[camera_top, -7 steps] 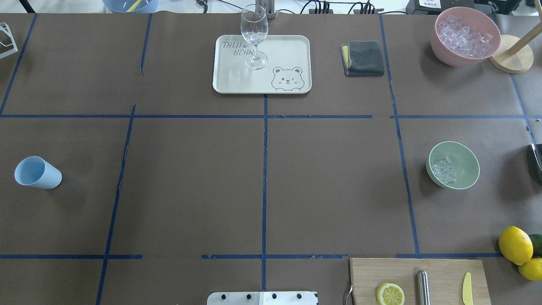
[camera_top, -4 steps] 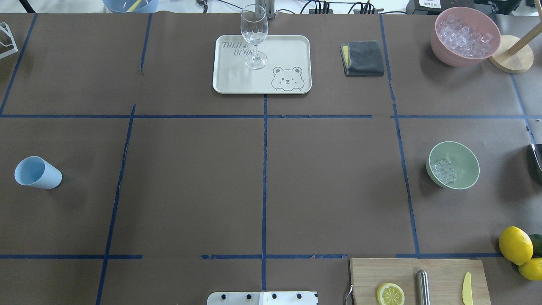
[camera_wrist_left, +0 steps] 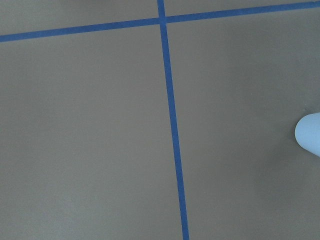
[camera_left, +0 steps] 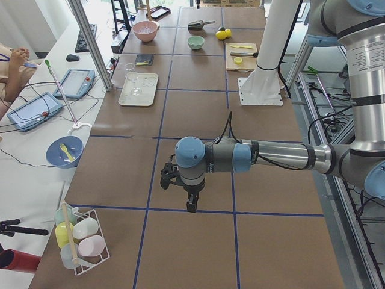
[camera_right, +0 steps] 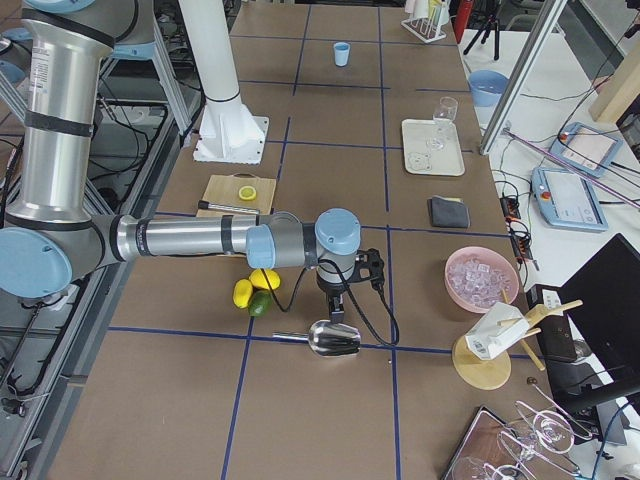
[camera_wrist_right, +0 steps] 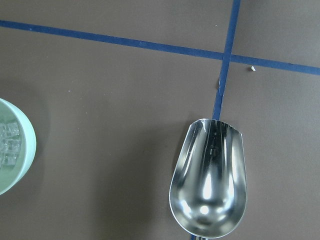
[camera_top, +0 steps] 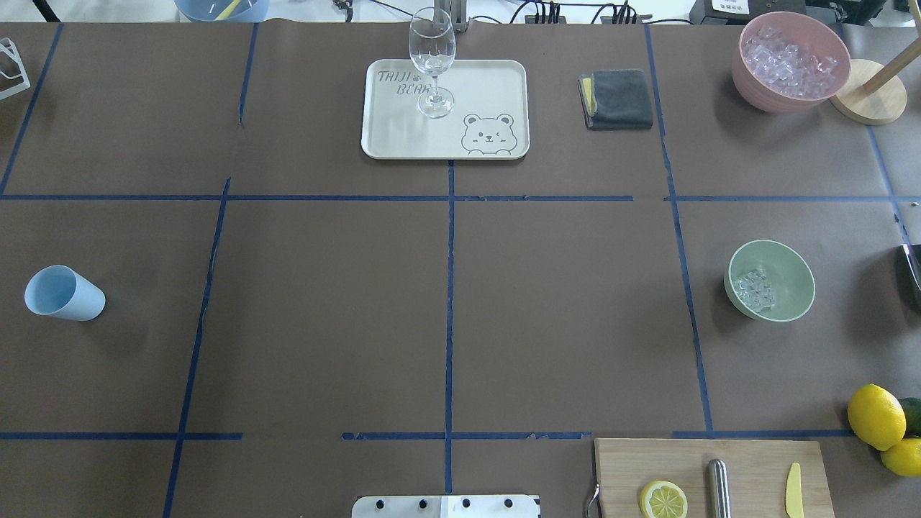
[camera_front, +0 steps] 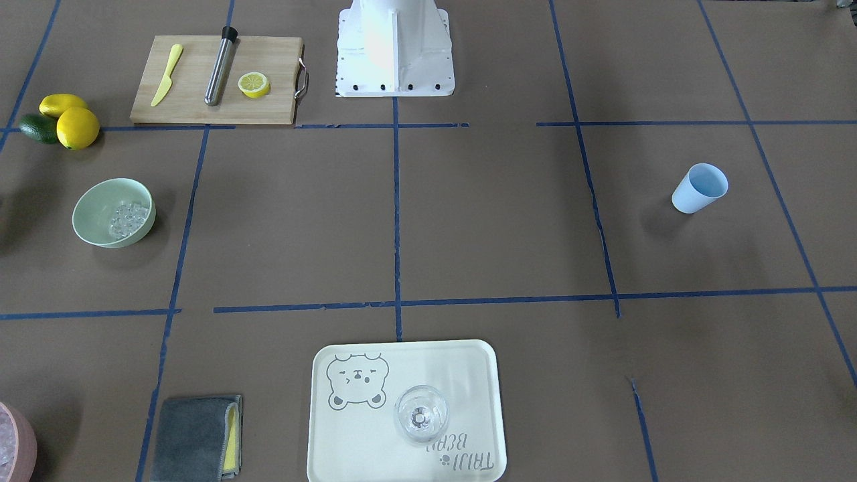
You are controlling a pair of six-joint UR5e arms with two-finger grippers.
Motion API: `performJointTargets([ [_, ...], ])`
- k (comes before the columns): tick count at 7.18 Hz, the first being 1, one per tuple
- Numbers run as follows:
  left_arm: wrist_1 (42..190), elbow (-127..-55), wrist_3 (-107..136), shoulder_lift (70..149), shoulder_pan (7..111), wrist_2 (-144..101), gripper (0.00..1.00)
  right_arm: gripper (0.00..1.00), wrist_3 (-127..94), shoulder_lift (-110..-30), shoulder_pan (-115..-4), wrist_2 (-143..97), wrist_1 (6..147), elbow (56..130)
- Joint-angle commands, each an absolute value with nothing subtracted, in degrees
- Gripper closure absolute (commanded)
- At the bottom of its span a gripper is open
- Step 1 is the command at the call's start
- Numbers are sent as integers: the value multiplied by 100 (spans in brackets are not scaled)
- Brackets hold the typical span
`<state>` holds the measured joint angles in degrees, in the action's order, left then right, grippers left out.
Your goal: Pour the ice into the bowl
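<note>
I judge the pour done, or nearly so. The round pale mint-green bowl stands upright on the brown paper-covered desk, on the robot's right side. A small heap of clear glassy ice cubes lies inside it against one wall. The shiny metal scoop lies on the desk near the bowl but apart from it, and its pan is empty. The large pink bowl at the far corner is heaped with more ice, well apart from both. Unless more ice is wanted, what is left seems to be only pulling the arms clear.

The right arm's fingers hang high above the scoop. They show only in the side view and not in the wrist camera, so I cannot tell whether they are released or clenched. The scoop's handle is cut off at the bottom of the wrist view, but nothing touches it.

The left arm's fingers hover over bare desk near the pale blue plastic cup, and again I cannot tell their state.

In the right side view the arm hides the green bowl. A tiny pale speck lies by the tape line. It may be an ice chip, but it is too small to say.
</note>
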<state>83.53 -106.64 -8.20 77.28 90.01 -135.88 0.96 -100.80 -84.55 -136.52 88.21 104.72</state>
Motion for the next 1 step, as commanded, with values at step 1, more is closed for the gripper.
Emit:
performJointTargets([
  [1, 8323, -10670, -817, 7796, 9009, -13588, 0, 0, 97, -10081, -8455, -13650, 8824, 10468],
])
